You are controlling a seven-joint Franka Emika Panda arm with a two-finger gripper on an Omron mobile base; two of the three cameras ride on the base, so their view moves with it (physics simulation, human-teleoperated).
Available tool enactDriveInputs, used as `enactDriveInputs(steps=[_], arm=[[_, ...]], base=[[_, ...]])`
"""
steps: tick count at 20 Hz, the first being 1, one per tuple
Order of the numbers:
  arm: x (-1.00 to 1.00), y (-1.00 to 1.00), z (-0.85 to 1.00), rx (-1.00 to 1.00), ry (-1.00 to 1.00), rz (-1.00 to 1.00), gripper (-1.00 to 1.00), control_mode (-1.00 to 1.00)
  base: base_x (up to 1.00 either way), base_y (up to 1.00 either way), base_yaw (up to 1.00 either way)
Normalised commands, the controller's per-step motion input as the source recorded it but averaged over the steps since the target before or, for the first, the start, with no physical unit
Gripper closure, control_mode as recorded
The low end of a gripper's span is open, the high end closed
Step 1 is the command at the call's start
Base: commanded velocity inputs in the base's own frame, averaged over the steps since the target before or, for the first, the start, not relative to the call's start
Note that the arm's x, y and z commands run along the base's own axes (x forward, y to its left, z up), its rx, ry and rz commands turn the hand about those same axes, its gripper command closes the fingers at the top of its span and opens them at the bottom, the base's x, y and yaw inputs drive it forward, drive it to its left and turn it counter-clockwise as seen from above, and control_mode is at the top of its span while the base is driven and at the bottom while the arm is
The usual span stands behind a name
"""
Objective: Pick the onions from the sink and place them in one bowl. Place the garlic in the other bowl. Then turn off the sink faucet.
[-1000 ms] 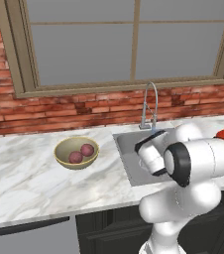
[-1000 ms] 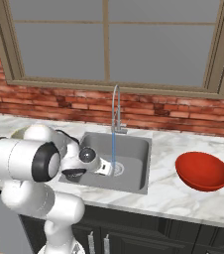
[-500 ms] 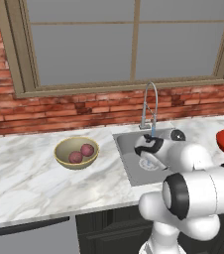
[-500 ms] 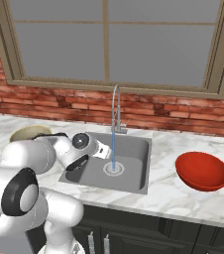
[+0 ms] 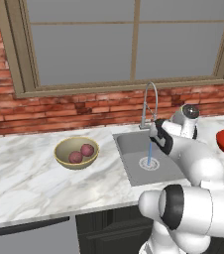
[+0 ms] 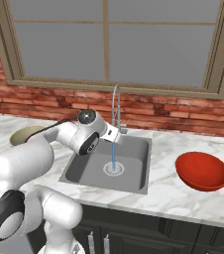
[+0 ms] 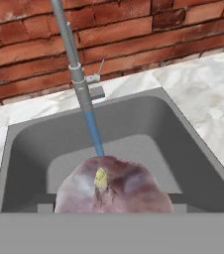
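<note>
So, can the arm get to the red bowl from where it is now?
Probably yes. The gripper hangs over the sink with the garlic in its jaws, and only marble counter lies between the sink and the red bowl.

A white marble counter (image 5: 29, 183) with grey veins runs across the lower half of both base views and frames the sink in the hand view. Behind it stands a red brick wall (image 6: 183, 116) (pale mortar lines), and above that a large window (image 5: 84, 44) with a tan frame and grey panes. Dark cabinets (image 6: 148, 230) sit below the counter.
</note>
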Motion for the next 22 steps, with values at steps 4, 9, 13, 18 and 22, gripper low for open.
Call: enactDriveInputs(steps=[4, 9, 13, 18, 22], arm=[[-0.23, -0.39, 0.49, 0.00, 0.14, -0.01, 1.00, -1.00], [-0.23, -0.41, 0.28, 0.00, 0.14, -0.07, 1.00, -1.00], [-0.15, -0.37, 0.07, 0.00, 0.02, -0.09, 1.00, -1.00], [-0.10, -0.29, 0.00, 0.00, 0.00, -0.08, 1.00, -1.00], [-0.11, -0.27, -0.09, 0.00, -0.03, -0.07, 1.00, -1.00]], base=[[0.00, 0.00, 0.00], [0.00, 0.00, 0.00], [0.00, 0.00, 0.00], [0.00, 0.00, 0.00], [0.00, 0.00, 0.00]])
